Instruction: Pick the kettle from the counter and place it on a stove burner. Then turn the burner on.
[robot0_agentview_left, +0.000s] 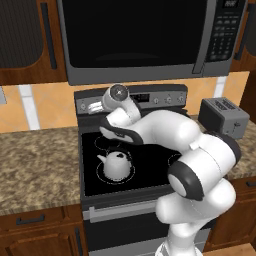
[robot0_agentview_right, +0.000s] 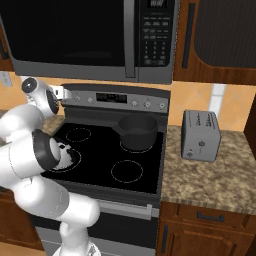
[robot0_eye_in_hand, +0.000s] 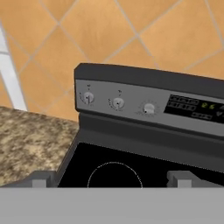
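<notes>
Sitting on the widest dotted burner ring (robot0_agentview_left: 116, 170) at the front left corner of the black glass cooktop (robot0_agentview_left: 150, 165), the white kettle (robot0_agentview_left: 117, 161) points its spout toward the granite bench (robot0_agentview_left: 35, 165) to its left. A tiled wall with a white grout strip rises behind that bench. At the stove's back edge, three round knobs (robot0_eye_in_hand: 117, 103) line the left end of the grey control panel (robot0_eye_in_hand: 148, 103), with a dark display further right. The claw (robot0_eye_in_hand: 111, 179) hangs above the cooktop's rear left ring (robot0_eye_in_hand: 114, 175), its two grey fingertips (robot0_eye_in_hand: 180, 178) spread wide apart and empty. In the right base view, the white arm (robot0_agentview_right: 35, 145) covers most of the kettle, while a dark pot (robot0_agentview_right: 137, 131) occupies the rear right ring. A grey toaster (robot0_agentview_right: 201, 135) stands on the bench right of the stove. A microwave (robot0_agentview_left: 145, 35) hangs overhead, cut off by the top edge.
</notes>
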